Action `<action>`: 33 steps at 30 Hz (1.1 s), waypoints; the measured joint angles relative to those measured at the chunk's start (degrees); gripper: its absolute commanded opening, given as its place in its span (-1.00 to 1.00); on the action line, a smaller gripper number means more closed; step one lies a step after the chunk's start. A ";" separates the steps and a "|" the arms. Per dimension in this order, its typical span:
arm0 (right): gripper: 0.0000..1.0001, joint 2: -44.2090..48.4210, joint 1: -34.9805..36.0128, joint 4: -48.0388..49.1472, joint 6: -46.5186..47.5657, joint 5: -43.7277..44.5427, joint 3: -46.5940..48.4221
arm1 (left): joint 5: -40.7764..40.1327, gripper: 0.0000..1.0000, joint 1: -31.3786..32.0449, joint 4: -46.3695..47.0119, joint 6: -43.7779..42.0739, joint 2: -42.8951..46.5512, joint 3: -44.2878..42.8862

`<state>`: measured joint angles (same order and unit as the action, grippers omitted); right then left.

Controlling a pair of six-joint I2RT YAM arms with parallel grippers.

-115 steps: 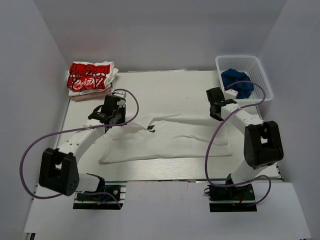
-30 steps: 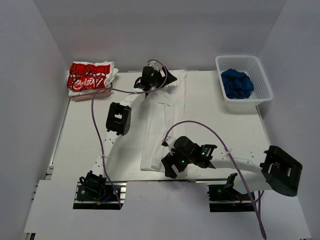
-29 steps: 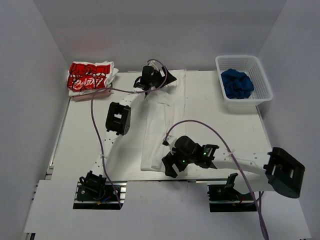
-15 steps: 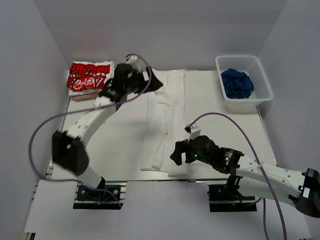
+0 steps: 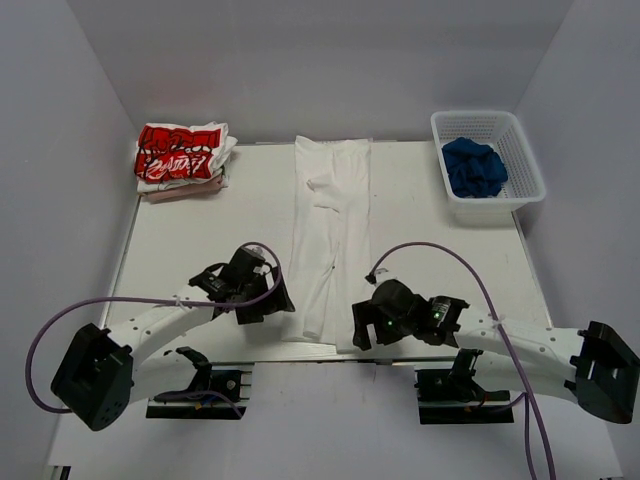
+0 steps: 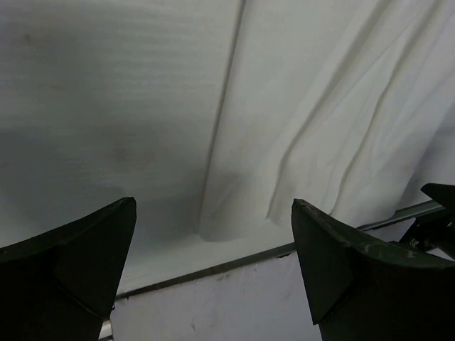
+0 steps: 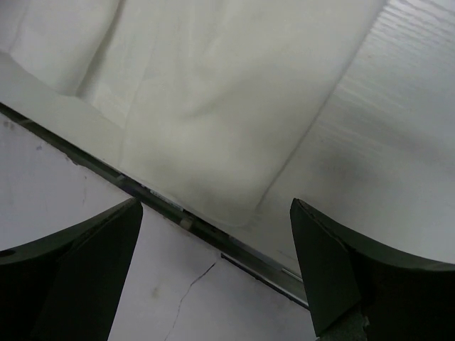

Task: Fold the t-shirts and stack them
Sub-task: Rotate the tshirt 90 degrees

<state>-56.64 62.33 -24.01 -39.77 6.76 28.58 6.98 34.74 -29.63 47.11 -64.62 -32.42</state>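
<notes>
Mid-table: plain white t-shirt (image 5: 328, 245) folded into long strip.

No words or numbers can be read anywhere; the folded printed t-shirt (image 5: 180, 152) at the far left carries a bold red-and-black graphic that may include lettering, but it is too small and creased to make out.

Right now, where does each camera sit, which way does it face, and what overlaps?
Top external: above and behind, looking down on the table; left arm and right arm both show.
Left wrist: on the left arm, looking down through the open left gripper at the near left corner of the white shirt.
Right wrist: likewise through the open right gripper, at its near right corner.
Shared: all three show that shirt's near hem.
</notes>
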 measured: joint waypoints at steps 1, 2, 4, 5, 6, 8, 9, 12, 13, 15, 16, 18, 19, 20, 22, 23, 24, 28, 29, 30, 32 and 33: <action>0.81 -0.46 0.04 0.50 0.85 -0.66 0.00 | 0.00 1.00 0.50 -0.83 0.87 0.50 0.55; 0.81 -1.27 0.20 1.25 1.90 -1.20 0.24 | -0.07 1.00 1.01 -1.51 1.57 0.87 0.74; 0.81 -5.09 1.03 1.70 4.07 -0.44 2.78 | -0.72 1.00 1.79 -2.89 2.97 1.90 0.76; 0.81 -7.78 1.64 1.70 4.81 0.61 4.81 | -1.22 1.00 2.01 -3.58 3.54 2.58 0.76; 0.81 -10.69 2.23 1.70 5.51 1.97 7.17 | -1.84 1.00 2.25 -4.52 4.15 3.43 0.76; 0.81 -16.17 3.48 1.88 6.27 4.92 11.91 | -2.97 1.00 2.51 -6.64 5.27 5.33 0.76; 0.81 -19.17 4.13 1.79 6.51 6.43 14.75 | -3.39 1.00 2.60 -7.74 5.81 6.36 0.76; 0.81 -27.78 6.29 1.77 6.84 10.86 22.49 | -4.24 1.00 2.91 -10.27 7.74 10.10 1.20; 0.81 -30.14 7.04 1.40 6.84 12.00 24.52 | -4.50 1.00 2.97 -10.67 8.35 11.47 1.64; 0.81 -34.97 8.57 1.16 6.78 14.12 28.46 | -4.85 1.00 2.99 -11.85 9.57 14.69 2.80; 0.81 -36.87 9.14 0.63 6.73 14.82 30.12 | -5.01 1.00 2.99 -12.24 9.97 15.96 3.34; 0.81 -40.02 9.97 -0.11 6.56 15.76 32.83 | -5.62 1.00 3.02 -12.87 10.56 17.94 4.61; 0.81 -41.40 10.27 -0.35 6.38 16.02 34.10 | -6.01 1.00 3.02 -13.44 10.75 18.62 5.03; 0.81 -42.49 10.47 -0.44 6.27 16.13 35.06 | -6.40 1.00 3.02 -13.97 10.93 19.04 5.31; 0.81 -44.37 10.64 -0.94 5.77 16.74 36.76 | -7.10 1.00 3.02 -14.53 11.17 19.34 5.42; 0.81 -45.07 10.67 -1.33 5.62 17.03 37.40 | -7.41 1.00 2.99 -14.67 11.26 19.37 5.42; 0.81 -45.83 10.67 -1.90 5.27 17.53 37.94 | -7.76 1.00 3.02 -14.84 11.37 19.37 5.42; 0.81 -47.23 10.82 -5.81 3.21 20.20 38.29 | -8.72 1.00 3.02 -15.45 11.45 19.37 5.40; 0.81 -47.21 10.82 -6.71 2.45 20.76 37.94 | -8.96 1.00 3.02 -15.52 11.45 19.37 5.40; 0.81 -47.10 10.82 -7.43 1.64 21.24 37.55 | -9.25 1.00 3.02 -15.65 11.43 19.34 5.38; 0.81 -45.22 10.86 -8.24 -0.39 22.23 35.65 | -9.60 1.00 3.02 -15.98 11.43 19.34 5.35; 0.81 -43.45 10.91 -8.87 -1.36 22.53 33.79 | -9.64 1.00 3.02 -16.11 11.43 19.28 5.35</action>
<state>-100.09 73.23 -32.88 -41.12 29.30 62.37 -2.66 37.76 -45.74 58.54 -45.34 -27.07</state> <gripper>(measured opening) 0.900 0.997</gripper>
